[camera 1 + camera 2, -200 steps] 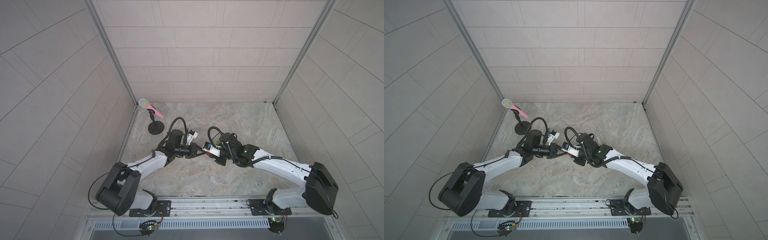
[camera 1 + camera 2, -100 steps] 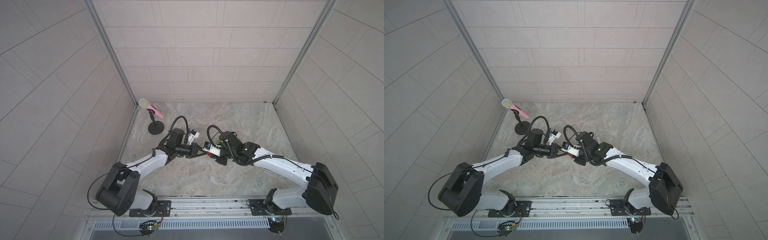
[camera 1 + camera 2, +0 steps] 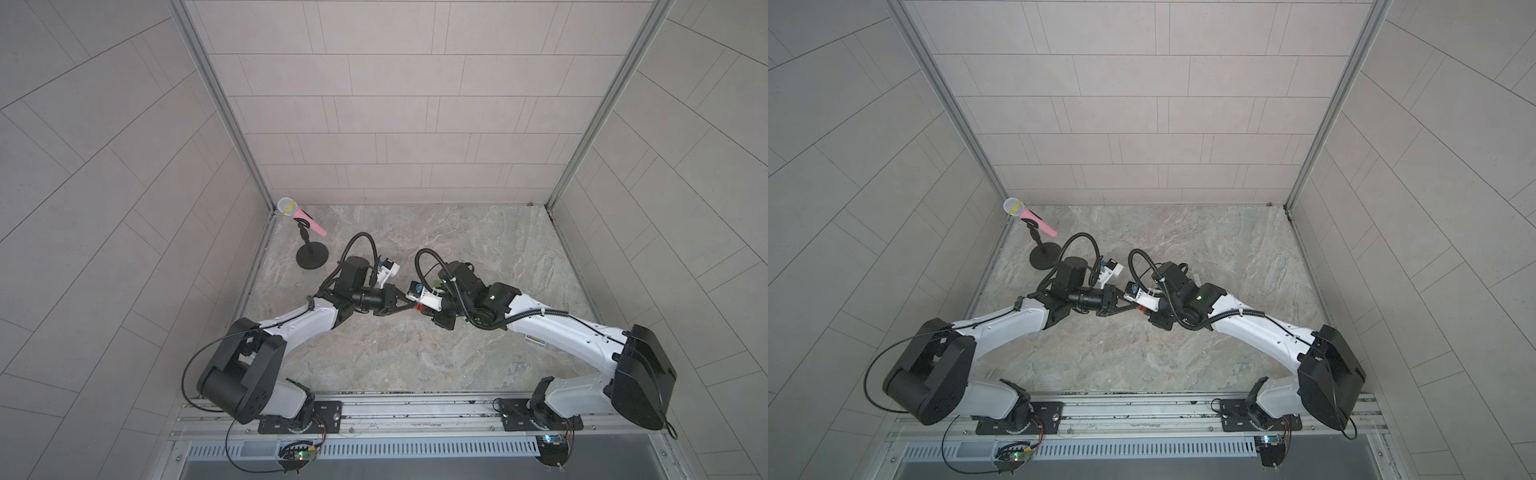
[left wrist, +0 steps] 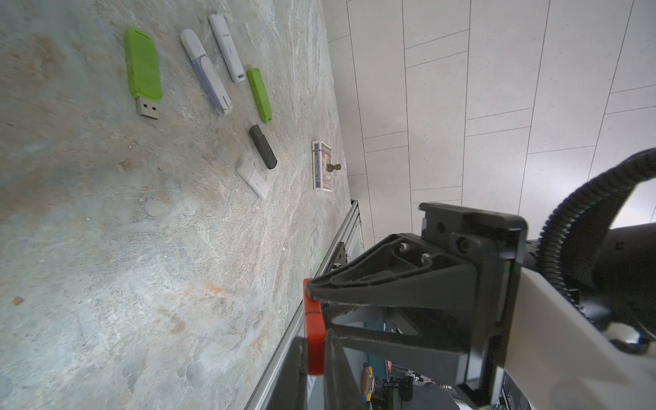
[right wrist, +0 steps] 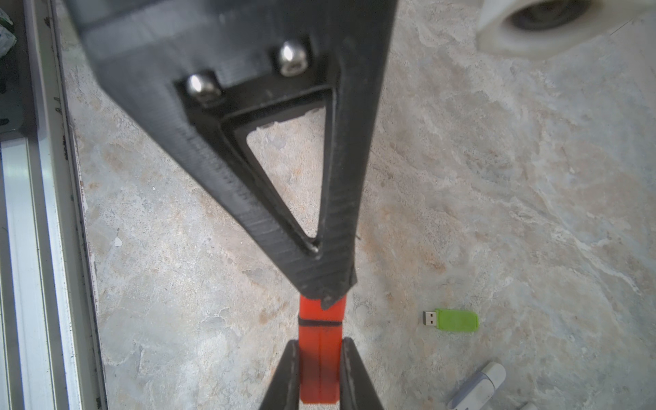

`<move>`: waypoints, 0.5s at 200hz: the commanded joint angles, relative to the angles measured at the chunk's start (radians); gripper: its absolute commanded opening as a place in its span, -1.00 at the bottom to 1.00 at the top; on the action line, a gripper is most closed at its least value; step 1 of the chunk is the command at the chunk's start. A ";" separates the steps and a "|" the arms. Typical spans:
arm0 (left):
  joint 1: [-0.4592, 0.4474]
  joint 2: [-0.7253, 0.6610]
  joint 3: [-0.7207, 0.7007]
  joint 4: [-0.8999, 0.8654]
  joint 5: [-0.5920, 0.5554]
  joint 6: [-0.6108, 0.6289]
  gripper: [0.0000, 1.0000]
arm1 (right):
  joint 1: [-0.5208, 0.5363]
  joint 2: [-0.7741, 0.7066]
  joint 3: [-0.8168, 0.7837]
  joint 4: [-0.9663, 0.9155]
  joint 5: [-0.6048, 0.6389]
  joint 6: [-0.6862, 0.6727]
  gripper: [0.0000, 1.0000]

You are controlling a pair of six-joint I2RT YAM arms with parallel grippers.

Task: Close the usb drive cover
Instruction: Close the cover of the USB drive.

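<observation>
An orange-red usb drive (image 5: 321,358) hangs above the stone tabletop, held between my two grippers at the middle of the table. My right gripper (image 5: 321,346) is shut on one end of it. My left gripper (image 4: 314,346) is shut on the other end. A thin dark seam (image 5: 321,323) crosses the drive between the two grips, and no metal plug shows. In both top views the drive (image 3: 419,307) (image 3: 1140,308) is a small red spot where the fingertips meet.
Several other drives lie on the table: a green one with a bare plug (image 4: 142,67) (image 5: 452,320), a white-lavender one (image 4: 206,71), a white one (image 4: 227,48), a small green one (image 4: 260,94) and a black one (image 4: 262,146). A card box (image 4: 322,165) lies near the wall. A pink microphone on a stand (image 3: 307,241) is at the back left.
My left arm has shifted very slightly to the right, and my right arm has barely moved. Both grips on the drive are unchanged.
</observation>
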 commanded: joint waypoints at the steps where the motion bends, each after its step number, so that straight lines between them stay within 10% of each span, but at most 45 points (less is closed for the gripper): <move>1: -0.025 0.024 -0.004 -0.111 -0.019 0.053 -0.78 | 0.022 -0.023 0.077 0.212 -0.080 0.005 -0.72; 100: -0.025 0.041 -0.042 0.100 0.024 -0.101 -0.78 | 0.017 -0.008 0.101 0.259 -0.089 0.085 -0.72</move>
